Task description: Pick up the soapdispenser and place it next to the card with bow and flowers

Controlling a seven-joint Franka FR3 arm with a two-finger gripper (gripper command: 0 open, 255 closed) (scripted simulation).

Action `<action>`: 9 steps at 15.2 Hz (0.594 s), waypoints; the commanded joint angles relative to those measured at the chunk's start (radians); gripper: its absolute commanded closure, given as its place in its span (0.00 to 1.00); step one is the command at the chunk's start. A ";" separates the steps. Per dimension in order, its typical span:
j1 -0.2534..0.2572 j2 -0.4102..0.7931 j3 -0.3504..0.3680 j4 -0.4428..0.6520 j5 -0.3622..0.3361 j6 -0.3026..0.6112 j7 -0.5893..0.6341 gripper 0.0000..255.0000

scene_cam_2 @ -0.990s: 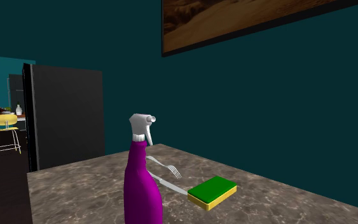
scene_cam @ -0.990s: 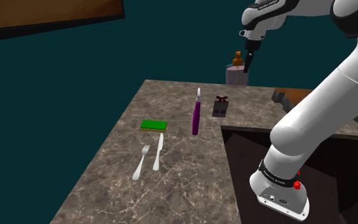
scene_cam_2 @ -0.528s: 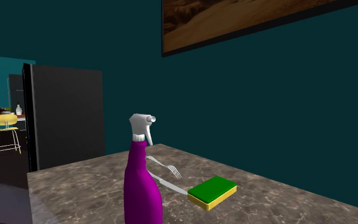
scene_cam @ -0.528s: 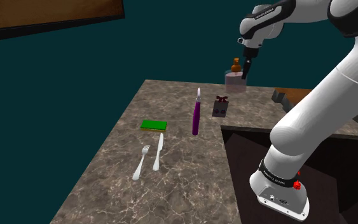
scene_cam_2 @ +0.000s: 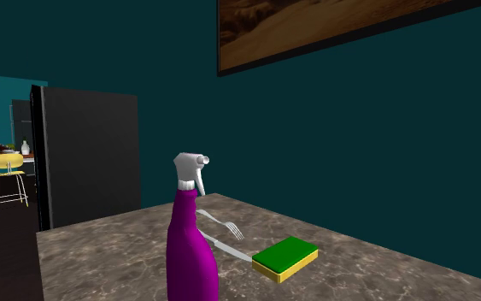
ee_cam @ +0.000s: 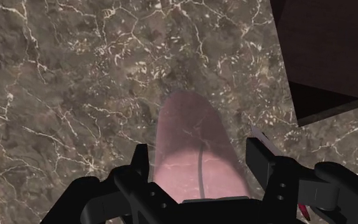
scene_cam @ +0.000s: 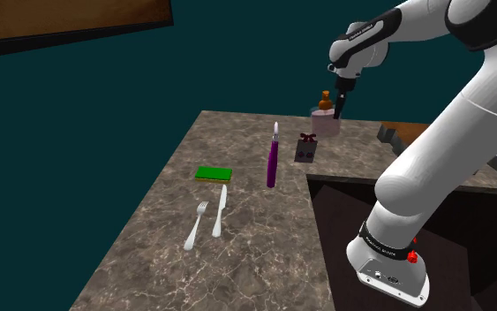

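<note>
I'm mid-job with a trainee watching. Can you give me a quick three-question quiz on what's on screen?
1. True or false: the gripper is shut on the soap dispenser.
2. In the shoulder view, what stands between the card and the green sponge? A purple spray bottle; B mug; C plate.
3. Fill in: the fork lies beside the ____.
Key: 1 true; 2 A; 3 knife.

Spray bottle (scene_cam_2: 191, 256) base cropped (bottom edge), card (scene_cam: 305, 148) design indistinct
</note>
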 commanded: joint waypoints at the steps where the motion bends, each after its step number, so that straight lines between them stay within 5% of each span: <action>1: 0.001 0.011 -0.003 -0.021 0.004 0.032 -0.002 1.00; 9: 0.004 0.071 -0.019 -0.081 0.031 0.146 -0.023 1.00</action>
